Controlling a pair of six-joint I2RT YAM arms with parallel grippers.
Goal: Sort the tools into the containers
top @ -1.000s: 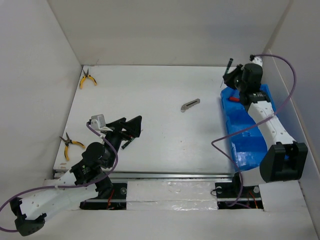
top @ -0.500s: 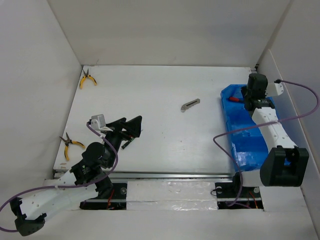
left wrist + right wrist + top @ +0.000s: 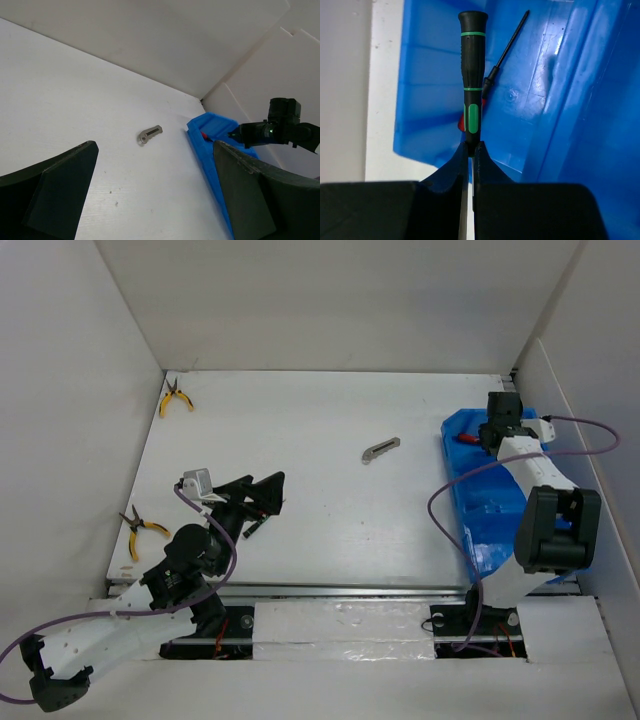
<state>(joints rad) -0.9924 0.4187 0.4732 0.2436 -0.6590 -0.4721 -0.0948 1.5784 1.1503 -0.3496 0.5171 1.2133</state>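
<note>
As the right arm stands: its elbow is folded high over the near half of the bright blue plastic open-top bin [image 3: 495, 530], and the forearm runs on to the bin's far end.
Right gripper [image 3: 471, 147]: the jaws are pressed together, pinching one end of a dark screwdriver with green bands [image 3: 472, 75].
Held screwdriver: the handle sticks straight out ahead of the fingertips, over the bin's far compartment; whether it touches the bin floor cannot be told.
Second screwdriver: a slim black-shafted one with a red handle [image 3: 507, 47] lies in that same far compartment, crossing behind the held one.
Left arm: it is held raised above the table, well to the left of the bin, with its wrist aimed toward the bin's far end.
Left gripper [image 3: 262, 480]: the jaws are spread wide, with nothing between them.
Grey metal utility knife [image 3: 380, 449]: it lies flat on the white table [image 3: 320, 520], left of the bin's far end, apart from it.
Yellow-handled pliers, far pair [image 3: 175, 397]: they lie at the table corner farthest left of the bin.
Yellow-handled pliers, near pair [image 3: 140, 528]: they lie at the table's left edge, well away from the bin, beside the left arm.
</note>
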